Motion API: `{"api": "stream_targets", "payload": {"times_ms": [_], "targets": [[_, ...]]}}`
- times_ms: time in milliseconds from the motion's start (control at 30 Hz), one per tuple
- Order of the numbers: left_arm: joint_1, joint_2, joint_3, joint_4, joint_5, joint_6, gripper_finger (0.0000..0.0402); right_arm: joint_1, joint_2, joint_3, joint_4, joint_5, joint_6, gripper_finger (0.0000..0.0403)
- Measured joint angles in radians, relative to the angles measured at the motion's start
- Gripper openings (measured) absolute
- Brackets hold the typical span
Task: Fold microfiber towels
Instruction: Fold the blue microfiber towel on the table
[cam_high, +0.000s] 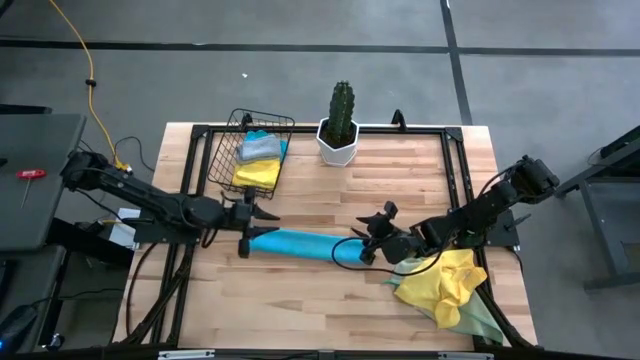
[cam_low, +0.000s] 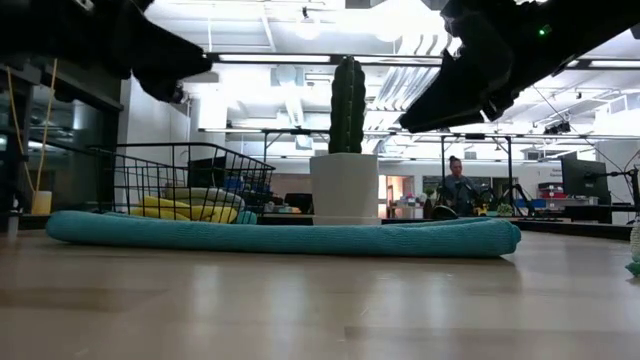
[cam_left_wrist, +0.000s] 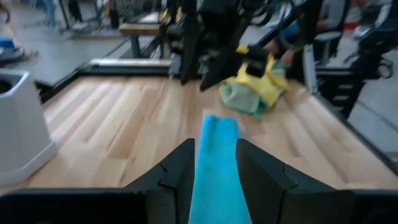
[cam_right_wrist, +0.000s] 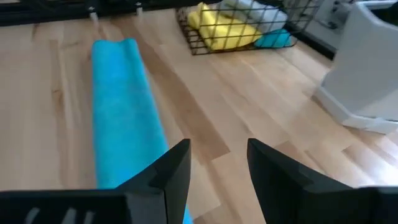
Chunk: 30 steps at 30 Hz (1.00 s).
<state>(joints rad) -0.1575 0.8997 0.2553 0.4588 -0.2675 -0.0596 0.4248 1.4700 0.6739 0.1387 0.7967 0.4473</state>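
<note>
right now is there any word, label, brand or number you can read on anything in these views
None: no legible text in any view.
Turquoise blue microfiber towel, long folded strip on the wooden table: no tag showing.
White faceted cactus pot: plain.
Black wire basket: no label visible.
Background room screens: too blurred to read.

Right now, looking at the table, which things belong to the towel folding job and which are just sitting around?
Part of the job:
- blue towel, folded into a long strip mid-table
- yellow towel on a pale green towel, crumpled near the right arm
- folded towels in the wire basket

Just lying about:
- potted cactus
- yellow cable on the floor
</note>
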Motion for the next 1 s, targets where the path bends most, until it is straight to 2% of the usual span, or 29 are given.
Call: {"api": "stream_targets", "payload": {"times_ms": [200,467,733,1000], "targets": [[-0.004,-0.015,-0.025,0.069,-0.003,0.030,0.0106,0.000,0.000,0.000,-0.002,-0.054,0.050,0.0149],[0.007,-0.015,-0.025,0.062,-0.006,0.000,0.0106,0.000,0.001,0.000,0.096,-0.226,0.039,0.0149],[-0.002,-0.015,-0.025,0.062,-0.008,0.003,0.0106,0.000,0.001,0.000,0.232,-0.162,-0.026,0.0149],[-0.003,-0.015,-0.025,0.062,-0.016,0.004,0.0113,0.000,0.001,0.000,0.235,-0.159,0.005,0.0149]]}}
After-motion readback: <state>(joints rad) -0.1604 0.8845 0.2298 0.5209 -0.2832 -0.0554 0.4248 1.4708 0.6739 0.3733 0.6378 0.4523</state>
